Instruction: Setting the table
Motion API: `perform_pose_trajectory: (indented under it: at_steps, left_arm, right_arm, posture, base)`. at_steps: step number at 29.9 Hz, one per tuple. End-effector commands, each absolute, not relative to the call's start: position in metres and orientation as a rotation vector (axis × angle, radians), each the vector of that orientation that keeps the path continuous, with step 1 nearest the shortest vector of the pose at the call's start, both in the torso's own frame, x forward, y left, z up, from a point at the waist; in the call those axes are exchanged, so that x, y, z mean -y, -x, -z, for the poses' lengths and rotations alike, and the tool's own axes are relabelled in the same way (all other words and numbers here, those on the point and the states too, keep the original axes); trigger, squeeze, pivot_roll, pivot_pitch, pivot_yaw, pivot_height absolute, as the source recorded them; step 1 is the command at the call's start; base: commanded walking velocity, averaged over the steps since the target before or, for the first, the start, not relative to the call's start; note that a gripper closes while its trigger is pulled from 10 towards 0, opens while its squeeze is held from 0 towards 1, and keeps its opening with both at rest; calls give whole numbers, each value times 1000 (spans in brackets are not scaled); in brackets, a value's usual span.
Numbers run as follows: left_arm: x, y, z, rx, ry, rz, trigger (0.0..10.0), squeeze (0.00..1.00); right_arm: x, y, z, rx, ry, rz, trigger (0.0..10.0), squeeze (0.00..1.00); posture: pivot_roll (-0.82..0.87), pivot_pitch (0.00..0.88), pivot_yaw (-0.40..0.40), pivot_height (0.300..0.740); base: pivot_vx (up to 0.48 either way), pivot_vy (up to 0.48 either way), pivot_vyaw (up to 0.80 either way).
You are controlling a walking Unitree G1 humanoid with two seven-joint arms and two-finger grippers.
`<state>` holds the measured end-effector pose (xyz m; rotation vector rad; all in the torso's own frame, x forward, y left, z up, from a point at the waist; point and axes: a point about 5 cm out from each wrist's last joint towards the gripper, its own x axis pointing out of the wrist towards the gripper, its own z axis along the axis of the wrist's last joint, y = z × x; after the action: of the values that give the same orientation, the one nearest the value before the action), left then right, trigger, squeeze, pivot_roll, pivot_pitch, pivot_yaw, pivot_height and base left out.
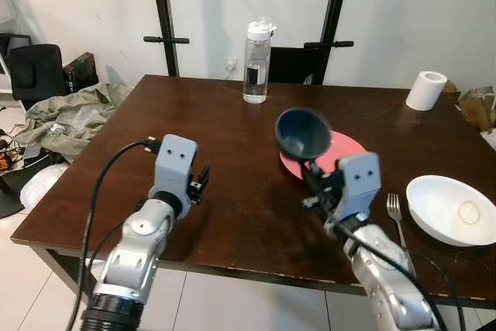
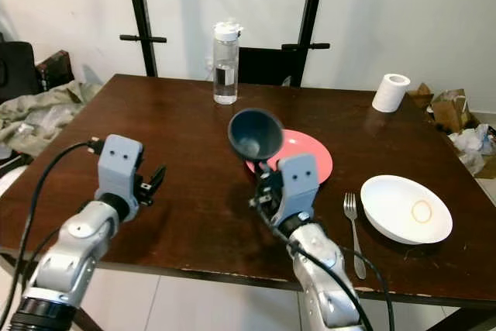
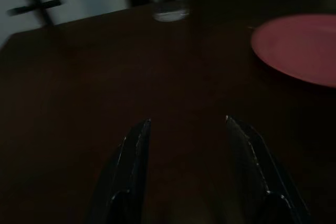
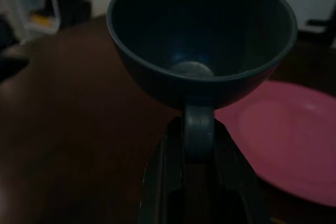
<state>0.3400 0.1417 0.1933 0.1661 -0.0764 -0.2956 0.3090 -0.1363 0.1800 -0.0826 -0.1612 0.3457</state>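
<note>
A dark blue cup (image 1: 303,132) is held in the air by its handle, tilted with its mouth toward me, above the near-left part of the red plate (image 1: 341,149). My right gripper (image 1: 315,170) is shut on the cup's handle (image 4: 198,129). A fork (image 1: 398,218) lies on the dark wooden table (image 1: 232,191) to the right, beside a white bowl (image 1: 451,208). My left gripper (image 3: 186,129) is open with nothing between its fingers, hovering low over the table's left half (image 1: 200,182).
A clear water bottle (image 1: 257,63) stands at the table's far middle. A white paper roll (image 1: 426,90) sits at the far right corner. A black chair back (image 1: 294,63) stands behind the table. Clothes (image 1: 62,118) lie on the floor to the left.
</note>
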Motion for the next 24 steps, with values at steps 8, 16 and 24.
perform_pose_trajectory:
  at_steps: [8,16,24]
  left_arm:
    - [-187,-315,-199,34,-289,555,10000,0]
    - [-216,-303,-215,24,-290,536,10000,0]
    - [-212,-296,-212,9,-273,556,10000,0]
  right_arm:
    - [137,-318,-157,67,80,-285,10000,0]
    - [133,-328,-148,31,101,-290,10000,0]
    - [133,-327,-141,-2,118,-324,10000,0]
  posture:
    - [111,106,101,740]
    - [153,135,102,740]
    - [157,151,93,740]
  base:
    - [0,0,0]
    - [0,0,0]
    - [0,0,0]
